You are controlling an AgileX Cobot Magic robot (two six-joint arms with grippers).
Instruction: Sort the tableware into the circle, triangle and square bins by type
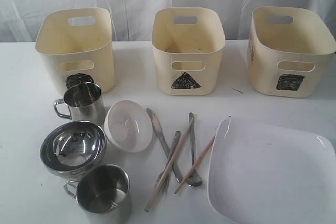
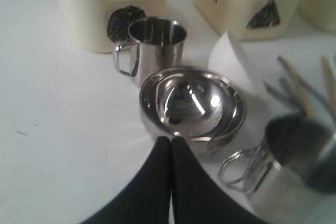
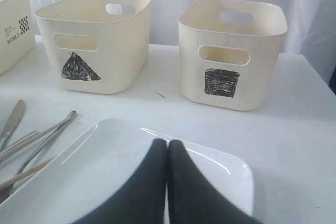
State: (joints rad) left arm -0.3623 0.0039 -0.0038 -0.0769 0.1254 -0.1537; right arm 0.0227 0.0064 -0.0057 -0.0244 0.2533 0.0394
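Three bins stand in a row at the back of the worktop. In the exterior view the circle bin is on the left, the triangle bin in the middle and the square bin on the right. Before the circle bin stands a mug, then the steel bowl, then a second mug. The white bowl sits tilted just beside the steel bowl. Cutlery and chopsticks lie crossed between it and the plate. The left tool is closed on nothing, near the steel bowl's rim. The right tool is likewise closed, over the plate.
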